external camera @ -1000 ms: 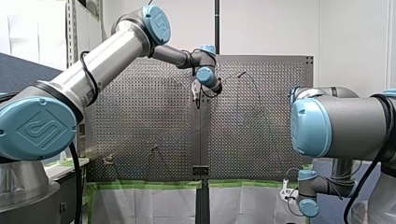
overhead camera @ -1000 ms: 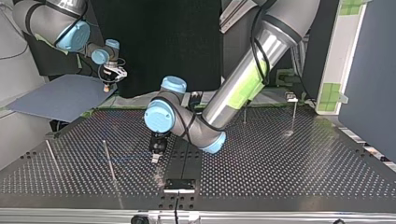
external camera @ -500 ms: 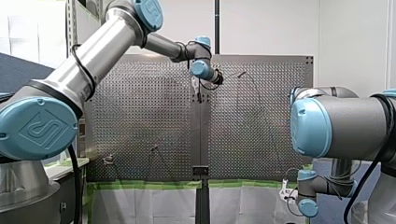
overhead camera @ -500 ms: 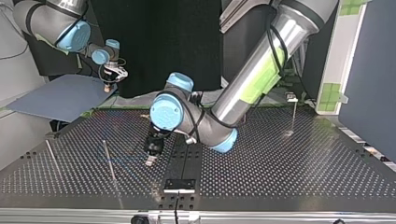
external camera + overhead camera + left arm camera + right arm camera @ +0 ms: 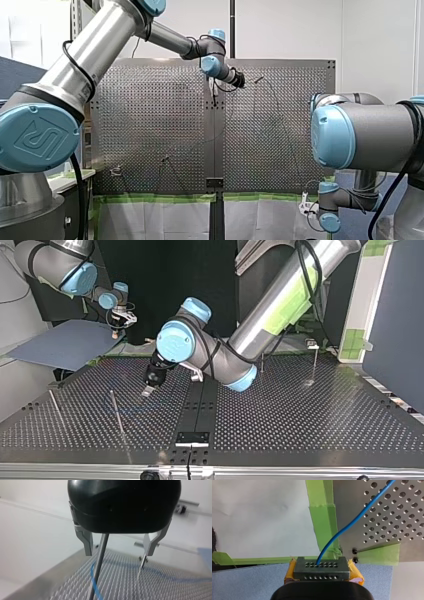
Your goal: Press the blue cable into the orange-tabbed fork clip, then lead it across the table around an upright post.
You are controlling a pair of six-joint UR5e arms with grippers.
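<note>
In the top view my left gripper [image 5: 148, 390] hangs well above the perforated table [image 5: 300, 420], beside a thin upright post [image 5: 116, 410]. The left wrist view shows its metal fingers [image 5: 87, 545] open with nothing gripped. The post [image 5: 98, 567] stands ahead, close to one finger, and the blue cable [image 5: 94, 586] curves on the plate below. My right gripper [image 5: 118, 324] is off the table's far corner. Its yellow pads [image 5: 355, 573] are shut on a grey perforated block [image 5: 322, 571] from which the blue cable [image 5: 352, 522] runs over the plate. I cannot make out the fork clip.
More upright posts stand at the top view's left [image 5: 55, 407] and far right [image 5: 315, 365]. A black strip [image 5: 200, 405] runs down the table's middle. A blue-grey board [image 5: 60, 345] lies under my right gripper. Green tape [image 5: 322, 512] lines the plate's edge.
My left gripper has swung toward the top view's left and closer to that camera, its wrist turning. The right arm has not moved.
</note>
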